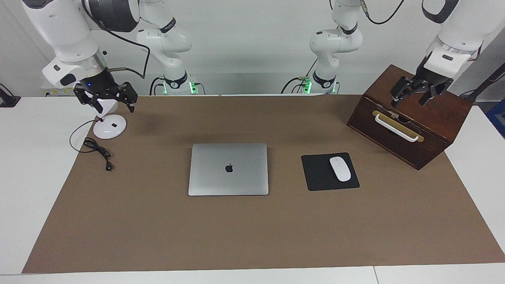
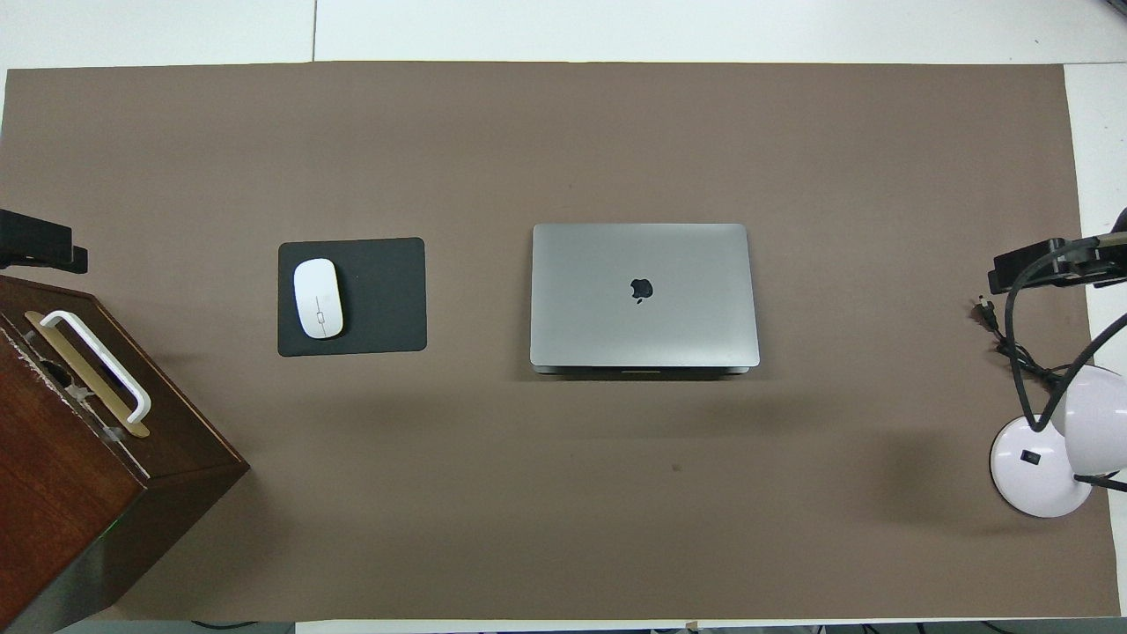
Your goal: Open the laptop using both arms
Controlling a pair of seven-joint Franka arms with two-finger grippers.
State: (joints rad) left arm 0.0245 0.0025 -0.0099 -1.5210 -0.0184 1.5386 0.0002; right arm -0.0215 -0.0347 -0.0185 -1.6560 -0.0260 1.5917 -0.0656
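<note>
The silver-grey laptop (image 1: 228,169) lies shut and flat at the middle of the brown mat, its apple logo up; it also shows in the overhead view (image 2: 643,295). My left gripper (image 1: 412,96) hangs open and empty over the wooden box at the left arm's end, well away from the laptop; its tip shows in the overhead view (image 2: 40,246). My right gripper (image 1: 107,102) hangs open and empty over the white lamp at the right arm's end, also well away; it shows in the overhead view (image 2: 1048,264). Neither gripper touches the laptop.
A white mouse (image 1: 340,169) lies on a black mouse pad (image 1: 317,175) beside the laptop, toward the left arm's end. A dark wooden box (image 1: 434,130) with a white drawer handle stands there too. A white desk lamp (image 1: 109,127) and its black cable (image 1: 96,150) are at the right arm's end.
</note>
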